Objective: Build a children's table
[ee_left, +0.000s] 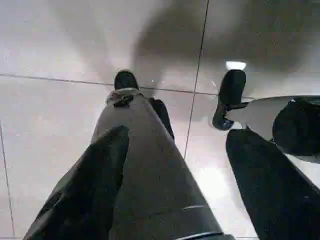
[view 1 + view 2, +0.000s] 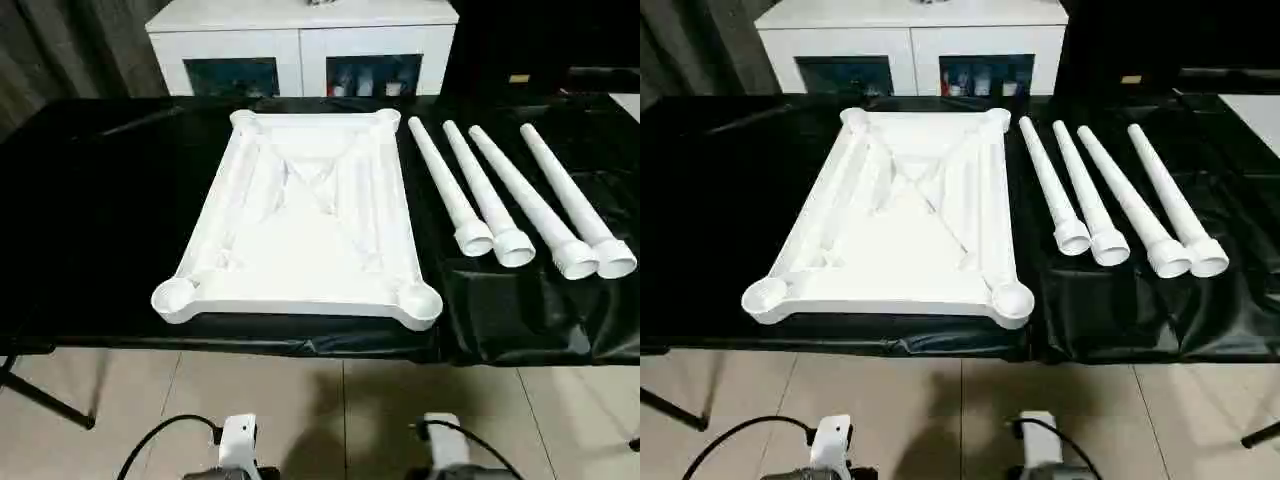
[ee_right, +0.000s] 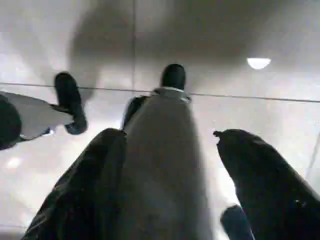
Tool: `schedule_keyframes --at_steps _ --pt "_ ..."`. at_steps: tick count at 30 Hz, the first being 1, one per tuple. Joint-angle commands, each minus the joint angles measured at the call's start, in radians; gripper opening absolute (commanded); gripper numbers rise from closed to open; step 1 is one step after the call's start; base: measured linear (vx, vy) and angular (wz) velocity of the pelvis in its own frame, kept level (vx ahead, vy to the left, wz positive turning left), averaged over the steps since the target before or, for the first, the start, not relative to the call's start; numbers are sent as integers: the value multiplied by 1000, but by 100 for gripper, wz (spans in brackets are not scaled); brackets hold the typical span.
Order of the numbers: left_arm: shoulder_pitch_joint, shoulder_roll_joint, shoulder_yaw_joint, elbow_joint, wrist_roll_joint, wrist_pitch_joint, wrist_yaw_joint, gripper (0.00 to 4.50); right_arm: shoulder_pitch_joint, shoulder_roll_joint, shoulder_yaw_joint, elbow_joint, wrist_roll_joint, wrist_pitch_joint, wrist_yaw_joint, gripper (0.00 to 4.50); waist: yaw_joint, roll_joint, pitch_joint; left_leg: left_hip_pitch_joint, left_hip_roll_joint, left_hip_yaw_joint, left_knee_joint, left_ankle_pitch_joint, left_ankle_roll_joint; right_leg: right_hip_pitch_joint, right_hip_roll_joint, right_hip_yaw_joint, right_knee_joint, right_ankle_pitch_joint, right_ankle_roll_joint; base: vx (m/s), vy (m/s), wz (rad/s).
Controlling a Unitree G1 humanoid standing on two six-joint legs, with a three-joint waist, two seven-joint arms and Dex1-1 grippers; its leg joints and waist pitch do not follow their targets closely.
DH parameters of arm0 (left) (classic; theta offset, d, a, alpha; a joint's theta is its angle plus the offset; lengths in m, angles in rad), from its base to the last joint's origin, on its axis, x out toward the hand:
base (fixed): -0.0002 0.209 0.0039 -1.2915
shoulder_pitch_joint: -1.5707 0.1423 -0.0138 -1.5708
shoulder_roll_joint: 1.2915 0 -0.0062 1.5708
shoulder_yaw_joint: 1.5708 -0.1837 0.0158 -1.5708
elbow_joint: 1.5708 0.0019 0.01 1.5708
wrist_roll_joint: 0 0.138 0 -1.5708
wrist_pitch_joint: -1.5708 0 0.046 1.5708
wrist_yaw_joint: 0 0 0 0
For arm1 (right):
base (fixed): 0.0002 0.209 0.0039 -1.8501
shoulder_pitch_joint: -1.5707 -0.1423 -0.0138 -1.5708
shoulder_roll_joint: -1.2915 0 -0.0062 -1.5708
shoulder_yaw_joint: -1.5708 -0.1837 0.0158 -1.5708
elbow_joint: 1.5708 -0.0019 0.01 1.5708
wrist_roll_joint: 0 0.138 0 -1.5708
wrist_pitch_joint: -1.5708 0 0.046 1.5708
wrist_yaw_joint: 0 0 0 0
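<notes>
The children's table lies in parts on a black-covered bench [image 2: 90, 200]. Its white tabletop [image 2: 300, 220] rests upside down, X-ribbed underside up, with round sockets at the corners, such as the near-left one [image 2: 175, 295]. Several long tapered white legs [image 2: 500, 200] lie side by side just right of it, wide ends towards me. My left gripper [image 1: 178, 135] hangs low over the tiled floor, fingers [image 1: 80, 195] spread open and holding nothing. My right gripper [image 3: 169, 136] hangs the same way, open and empty, far from the parts.
A white cabinet with glass doors [image 2: 300, 40] stands behind the bench. A thin black stand leg [image 2: 40, 400] crosses the floor at the near left. My own grey legs and black feet [image 1: 125, 80] show between the fingers in the wrist views.
</notes>
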Motion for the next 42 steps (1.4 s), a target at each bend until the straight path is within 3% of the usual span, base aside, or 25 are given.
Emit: schedule_keyframes --at_steps 1,9,15,16,17,19,21,23,24,25,27,29,30,31,32,33,34,35,36,37,38,39,40,41,42 --pt "1 7 8 10 13 0 -4 351 -6 7 -8 1 -11 7 -1 327 4 -16 -45 -11 45 -9 -64 -30 147 55 -78 48 -56 -57 -297 0 0 0" --pt "-4 7 27 22 21 -12 -7 351 -13 6 -10 4 -52 4 14 327 7 -25 -37 -6 48 -10 -78 -128 76 52 -80 54 -69 -191 -251 0 0 0" --pt "-2 4 41 22 21 -21 -4 351 -14 4 -3 5 -69 5 22 327 11 -34 -41 -6 48 -9 -74 -80 84 53 -79 54 -59 -109 -263 0 0 0" --pt "-1 3 43 22 21 -23 -3 351 -14 4 -2 5 -75 4 24 327 9 -50 -41 -7 48 -7 -74 -77 93 54 -79 54 -59 -104 -265 0 0 0" --pt "0 2 44 22 21 -23 -2 351 -13 3 -2 5 -78 4 26 327 14 -42 -41 -8 47 -9 -73 -70 98 55 -83 55 -57 -107 -267 0 0 0" --pt "-1 1 48 24 24 -24 0 351 -13 3 -4 5 -88 3 29 327 15 -45 -39 -9 49 -8 -73 -64 98 51 -81 55 -60 -117 -265 0 0 0" --pt "-1 0 53 26 26 -25 0 351 -13 3 -6 5 -93 3 31 327 16 -46 -43 -17 44 -6 -57 60 138 42 -76 53 -49 11 -287 0 0 0" --pt "2 -2 61 25 23 -42 5 351 -13 3 -7 5 -95 2 32 327 20 -51 -60 -33 22 -2 -22 254 272 24 -66 39 -32 221 -328 0 0 0" --pt "4 -3 65 24 21 -50 8 351 -13 4 -10 5 -97 2 33 327 21 -52 -61 -36 20 -1 -18 255 297 19 -66 36 -35 216 -333 0 0 0" --pt "6 -4 69 24 18 -58 8 351 -12 4 -12 4 -99 0 34 327 21 -55 -62 -42 16 0 -9 213 323 12 -68 32 -45 150 -330 -76 1 1" --pt "5 -4 67 24 21 -58 6 351 -12 4 -13 4 -100 -1 34 327 21 -48 -46 -31 30 -1 -28 -45 256 8 -72 24 -80 -193 -286 -93 4 3" --pt "4 -3 63 25 32 -58 4 351 -11 5 -18 4 -105 -2 35 327 -4 -40 -9 10 42 -22 -66 -463 54 -5 -66 6 -125 -656 -108 -86 17 0" --pt "4 -3 64 25 34 -59 5 351 -11 5 -20 4 -106 -3 35 327 -11 -37 -4 19 40 -30 -71 -515 26 -4 -64 -5 -138 -701 -63 -90 24 -3" --pt "4 -3 65 25 35 -59 5 351 -11 5 -21 4 -108 -3 36 327 -27 -28 4 42 38 -39 -78 -593 -1 -1 -59 -34 -166 -714 -3 -89 50 -8" --pt "4 -3 66 25 39 -60 4 351 -11 6 -24 4 -109 -4 36 327 -44 -28 5 18 47 -54 -102 -614 -5 44 -60 -51 -159 -648 26 -47 66 -17" --pt "4 -3 69 26 41 -62 4 351 -10 6 -27 4 -110 -4 35 327 -38 -17 1 1 58 -63 -118 -611 -3 73 -65 -39 -135 -591 21 -47 66 -17" --pt "4 -3 69 27 44 -63 3 351 -10 7 -29 4 -110 -5 35 327 -41 -3 8 -20 85 -67 -162 -711 -7 102 -55 -32 -79 -492 -6 -68 47 -19" --pt "5 -4 72 28 45 -68 0 351 -9 7 -32 4 -109 -10 35 327 -32 -7 7 -18 99 -67 -183 -762 -22 102 -58 -1 -28 -349 -54 -74 6 -4" --pt "5 -5 74 28 44 -74 -4 351 -7 8 -36 3 -108 -16 34 327 -37 -18 13 -7 86 -57 -173 -765 -30 81 -62 6 -52 -383 -65 -74 6 -4" --pt "6 -5 71 28 47 -81 -4 351 -7 8 -39 3 -108 -17 33 327 -40 -38 21 60 29 -40 -103 -687 -26 10 -83 -20 -165 -715 -21 0 0 0" --pt "7 -5 70 27 50 -85 -3 351 -6 9 -42 3 -109 -17 33 327 -59 -49 27 117 -13 -25 -3 -525 -5 -36 -102 -91 -255 -918 47 0 0 0" --pt "7 -5 70 27 50 -86 -3 351 -6 9 -42 3 -109 -17 33 327 -65 -38 23 100 -9 -30 -5 -478 1 -1 -106 -119 -253 -906 78 0 0 0" --pt "8 -2 52 27 72 -101 -17 351 -3 9 -48 3 -111 -24 32 327 -75 -22 15 0 40 -60 -73 -505 9 109 -91 -141 -187 -721 134 86 54 -36" --pt "8 0 43 27 81 -105 -24 351 -2 9 -49 2 -111 -28 32 327 -53 3 22 -64 86 -76 -142 -632 18 171 -79 -100 -43 -567 99 90 59 -28" --pt "7 1 36 27 89 -106 -33 351 -1 9 -49 2 -111 -32 33 327 -34 22 12 -46 89 -68 -192 -785 -6 137 -42 -36 37 -178 -26 90 59 -28"
